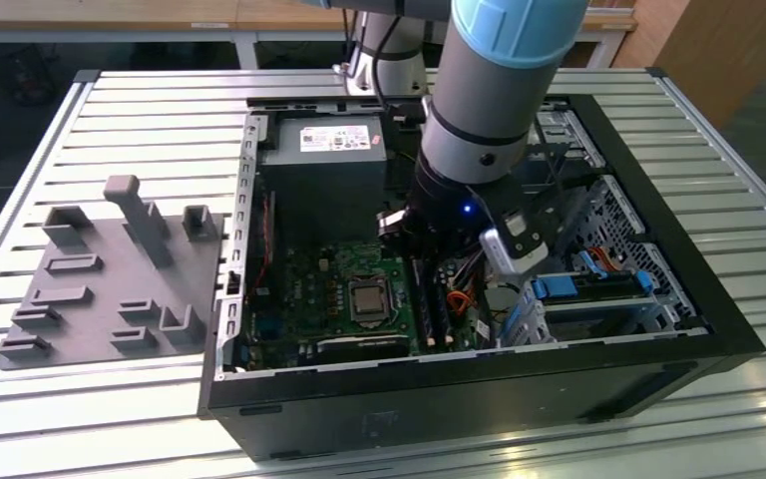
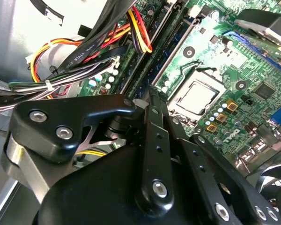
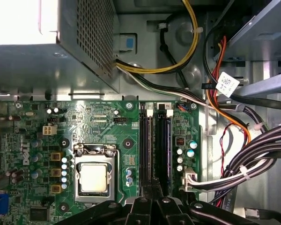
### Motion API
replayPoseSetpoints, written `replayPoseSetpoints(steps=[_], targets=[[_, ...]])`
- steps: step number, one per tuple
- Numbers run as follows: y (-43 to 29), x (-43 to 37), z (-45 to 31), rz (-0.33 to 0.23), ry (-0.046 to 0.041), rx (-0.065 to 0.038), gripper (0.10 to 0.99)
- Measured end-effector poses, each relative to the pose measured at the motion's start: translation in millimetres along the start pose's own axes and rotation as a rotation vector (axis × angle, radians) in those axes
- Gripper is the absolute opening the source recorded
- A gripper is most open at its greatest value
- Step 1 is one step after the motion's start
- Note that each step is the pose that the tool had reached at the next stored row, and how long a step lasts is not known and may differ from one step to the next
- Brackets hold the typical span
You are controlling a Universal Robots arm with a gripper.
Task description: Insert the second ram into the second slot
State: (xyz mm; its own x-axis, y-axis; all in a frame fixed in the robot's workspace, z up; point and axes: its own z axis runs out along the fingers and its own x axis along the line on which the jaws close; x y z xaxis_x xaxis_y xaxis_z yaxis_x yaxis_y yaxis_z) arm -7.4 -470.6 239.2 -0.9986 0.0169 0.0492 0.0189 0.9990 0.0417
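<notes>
Two black slots (image 3: 157, 145) lie beneath the gripper (image 3: 152, 187); its jaws are shut.

A thin blue memory stick, the second ram (image 3: 168, 150), stands on edge, seated lengthwise in the second slot (image 3: 162, 150) of the green motherboard, just beyond the gripper's (image 3: 152, 204) tips.
</notes>
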Motion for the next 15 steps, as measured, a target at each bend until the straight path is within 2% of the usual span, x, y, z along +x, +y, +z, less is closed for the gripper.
replayPoseSetpoints(steps=[8,15], targets=[[0.2,0.3,-4.0,0.000,0.0001,-0.004,0.102],[0.2,0.2,-4.3,0.000,0.0001,-0.005,0.102]])
